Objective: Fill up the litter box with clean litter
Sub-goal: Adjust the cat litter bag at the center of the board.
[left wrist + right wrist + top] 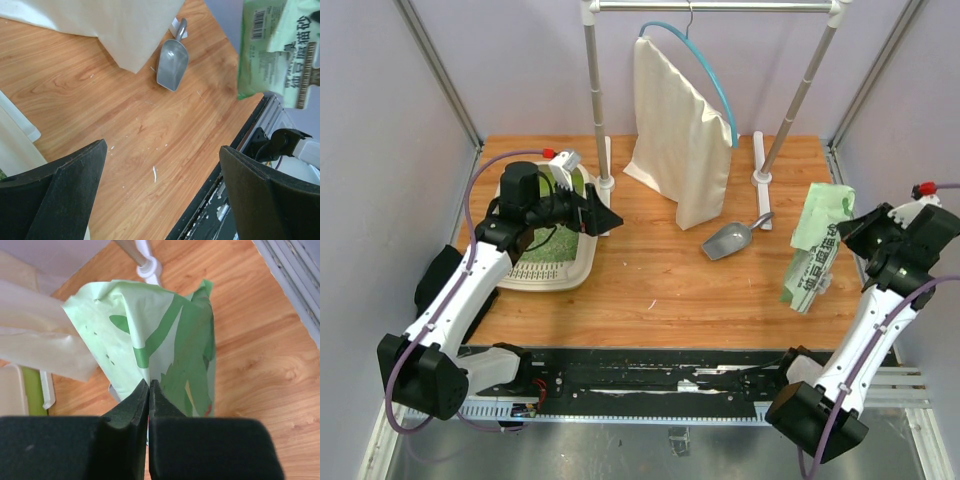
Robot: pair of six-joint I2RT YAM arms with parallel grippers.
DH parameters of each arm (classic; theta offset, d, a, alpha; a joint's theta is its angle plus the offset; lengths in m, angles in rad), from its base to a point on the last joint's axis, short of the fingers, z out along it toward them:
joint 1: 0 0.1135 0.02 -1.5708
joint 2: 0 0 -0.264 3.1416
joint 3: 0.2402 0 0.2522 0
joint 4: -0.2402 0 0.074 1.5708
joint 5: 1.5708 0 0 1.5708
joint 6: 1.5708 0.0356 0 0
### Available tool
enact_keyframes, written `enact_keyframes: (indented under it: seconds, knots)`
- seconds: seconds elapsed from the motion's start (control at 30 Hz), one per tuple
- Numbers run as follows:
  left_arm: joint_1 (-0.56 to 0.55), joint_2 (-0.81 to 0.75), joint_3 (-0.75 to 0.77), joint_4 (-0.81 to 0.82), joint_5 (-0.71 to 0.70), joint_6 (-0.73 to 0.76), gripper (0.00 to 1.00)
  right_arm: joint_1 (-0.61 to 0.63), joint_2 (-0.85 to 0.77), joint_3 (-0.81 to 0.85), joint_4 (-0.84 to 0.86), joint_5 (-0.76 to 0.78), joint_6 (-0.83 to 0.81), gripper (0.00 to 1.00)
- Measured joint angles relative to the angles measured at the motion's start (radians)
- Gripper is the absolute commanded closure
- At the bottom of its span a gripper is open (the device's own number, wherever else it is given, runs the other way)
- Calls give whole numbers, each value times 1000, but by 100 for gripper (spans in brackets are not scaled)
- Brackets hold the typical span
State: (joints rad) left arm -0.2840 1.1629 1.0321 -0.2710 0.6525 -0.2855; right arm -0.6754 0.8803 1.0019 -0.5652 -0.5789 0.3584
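Pinched tight on the green bag (817, 250), the right gripper (149, 390) has the litter box (548, 282) well off at nine o'clock, under the wide-open, empty left gripper (604, 215).

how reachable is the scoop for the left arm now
Probably yes: the left claw is open, with only bare table between it and the scoop, though it looks a long stretch.

The wooden counter (660, 285) carries the litter box (548, 283) at its left edge; a grey metal scoop (728, 240) lies right of centre; two white rack feet (761, 180) stand at the back; pale specks (154, 173) dot the wood.
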Motion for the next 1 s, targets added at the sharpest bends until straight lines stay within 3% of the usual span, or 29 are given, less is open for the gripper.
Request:
enact_keyframes:
  seconds: [0.3,0.4,0.7,0.9,0.93,1.0]
  knots:
    - [0,-76,-46,33,-26,-11,1,151,53,305,-251,-101,-154,99]
    - [0,-134,-78,74,-38,-16,1,251,87,383,-339,-104,-216,99]
    - [0,-187,-111,141,-50,-33,1,539,99,411,-458,-97,-308,99]
    - [0,-227,-161,193,-49,-61,1,849,141,409,-425,-23,-314,99]
    - [0,-231,-166,201,-48,-68,1,896,155,407,-415,8,-312,96]
    - [0,-235,-172,218,-48,-79,1,958,190,400,-397,86,-309,69]
